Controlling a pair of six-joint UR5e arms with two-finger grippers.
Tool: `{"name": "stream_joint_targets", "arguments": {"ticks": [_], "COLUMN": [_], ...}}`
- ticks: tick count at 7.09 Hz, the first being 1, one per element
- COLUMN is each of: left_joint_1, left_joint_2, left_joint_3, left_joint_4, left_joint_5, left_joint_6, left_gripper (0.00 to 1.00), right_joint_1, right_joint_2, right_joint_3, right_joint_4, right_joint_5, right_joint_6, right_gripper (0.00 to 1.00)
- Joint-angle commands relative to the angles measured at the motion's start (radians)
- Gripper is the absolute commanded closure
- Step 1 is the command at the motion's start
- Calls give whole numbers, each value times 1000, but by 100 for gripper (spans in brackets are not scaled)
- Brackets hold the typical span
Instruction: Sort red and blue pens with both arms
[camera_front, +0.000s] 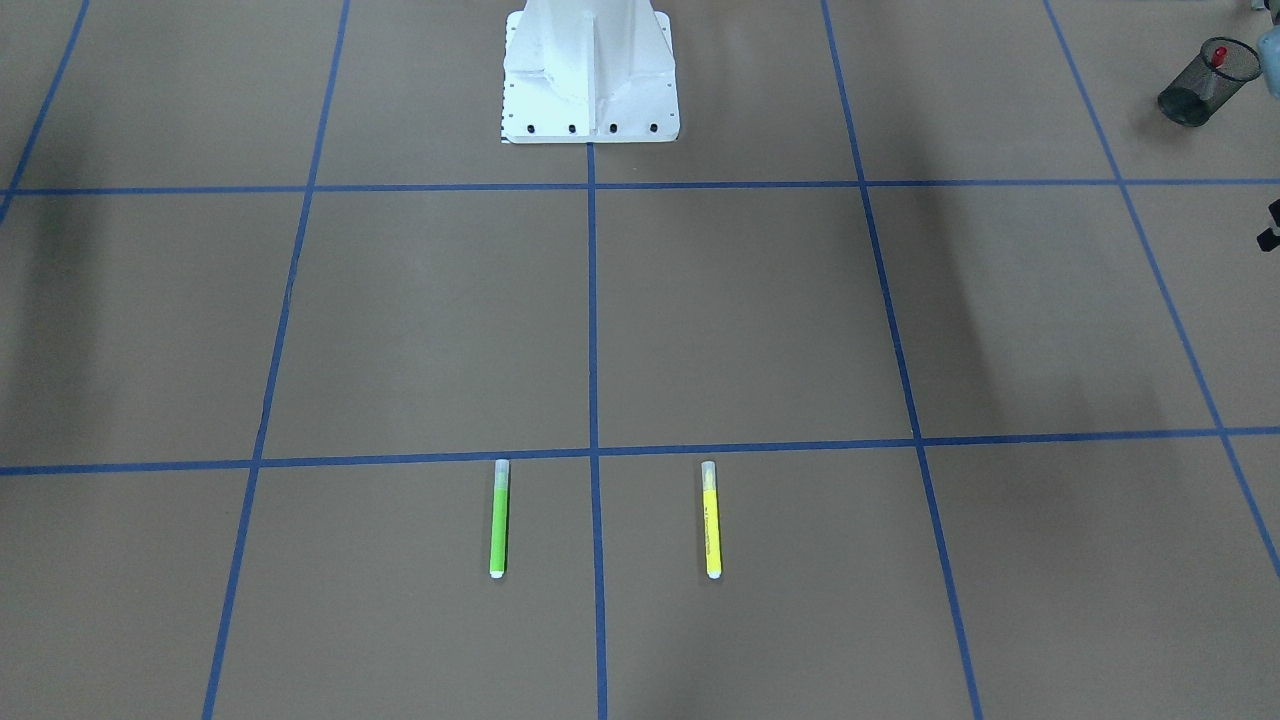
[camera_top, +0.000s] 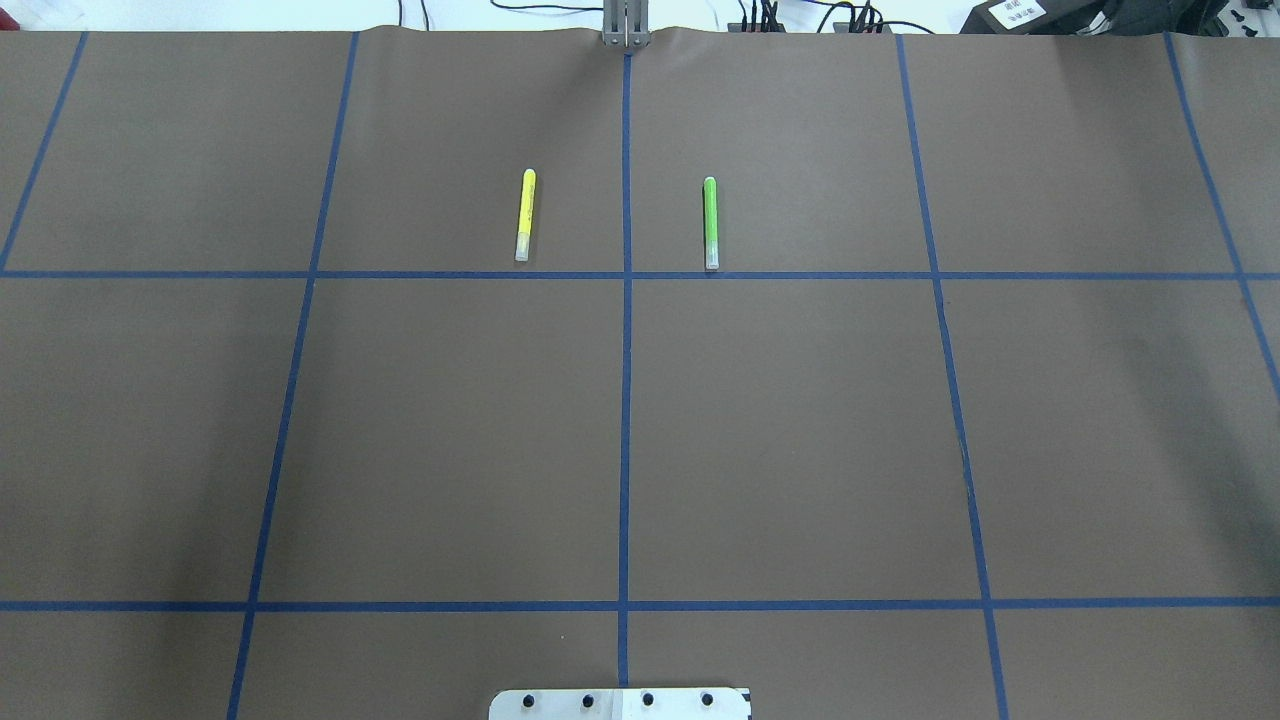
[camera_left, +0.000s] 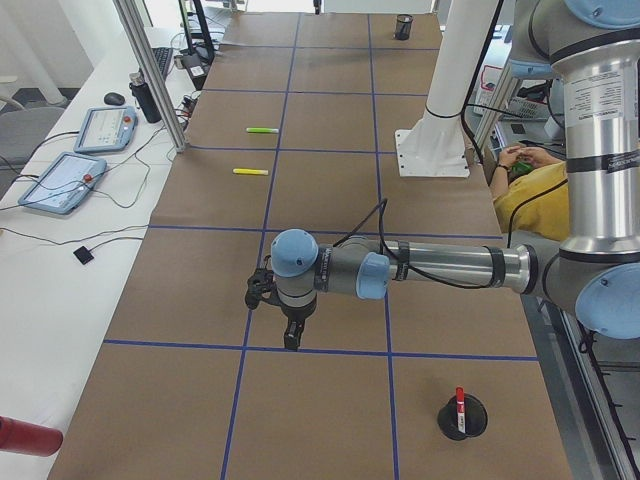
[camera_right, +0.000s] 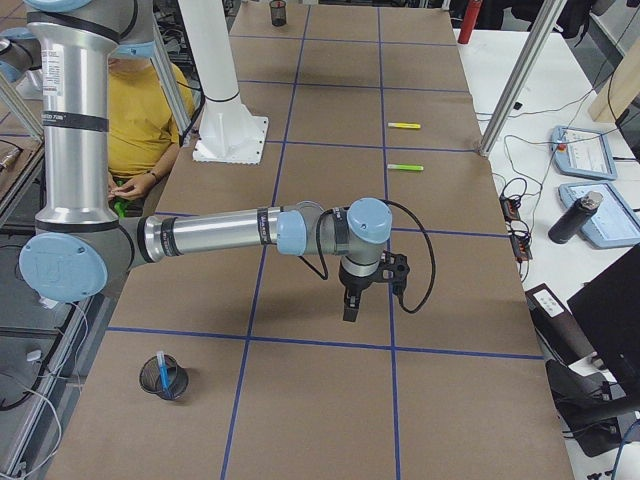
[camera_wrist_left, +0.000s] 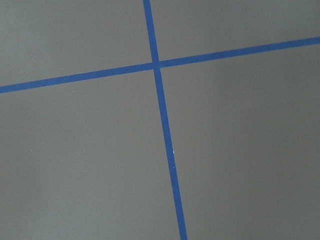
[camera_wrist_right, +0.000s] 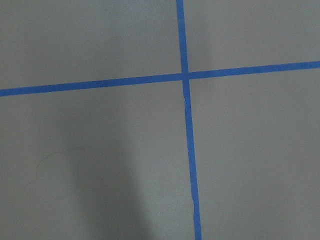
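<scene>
The red pen (camera_left: 459, 405) stands in a black mesh cup (camera_left: 472, 420) near the table's end on the left arm's side; its red cap (camera_front: 1219, 55) also shows in the front-facing view. The blue pen (camera_right: 162, 375) stands in another mesh cup (camera_right: 180, 384) at the opposite end. My left gripper (camera_left: 290, 343) hangs pointing down over bare paper, a little way from the red pen's cup. My right gripper (camera_right: 348, 315) hangs likewise, apart from the blue pen's cup. I cannot tell whether either is open or shut. Both wrist views show only paper and blue tape.
A green marker (camera_top: 710, 222) and a yellow marker (camera_top: 525, 215) lie parallel on the brown paper, either side of the centre tape line. The white pedestal (camera_front: 590, 75) stands at the robot's side. A person in yellow (camera_right: 140, 110) sits beside the table.
</scene>
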Motion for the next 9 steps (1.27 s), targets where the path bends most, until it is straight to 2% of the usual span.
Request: {"name": "stream_joint_targets", "arguments": {"ticks": [1,5,8,9], "left_joint_1": [-20,-20,-20,-20], "left_joint_2": [-1,13,13,13], "left_joint_3": [-8,-14,-22,-23], "left_joint_4": [23,11,11,11], "left_joint_5": [54,55,55,55], "left_joint_6": [64,64,64,64], "left_gripper": [0,0,0,0], "right_joint_1": [-8,-32,-32,-32], "right_joint_2": [1,4,-24,-34], "right_joint_3": [3,19,71,72], "right_joint_4": [0,2,0,0], "right_joint_5": [-1,-12,-15,-15], "right_joint_6": [2,-3,-33,-100], "right_gripper": [0,0,0,0]}}
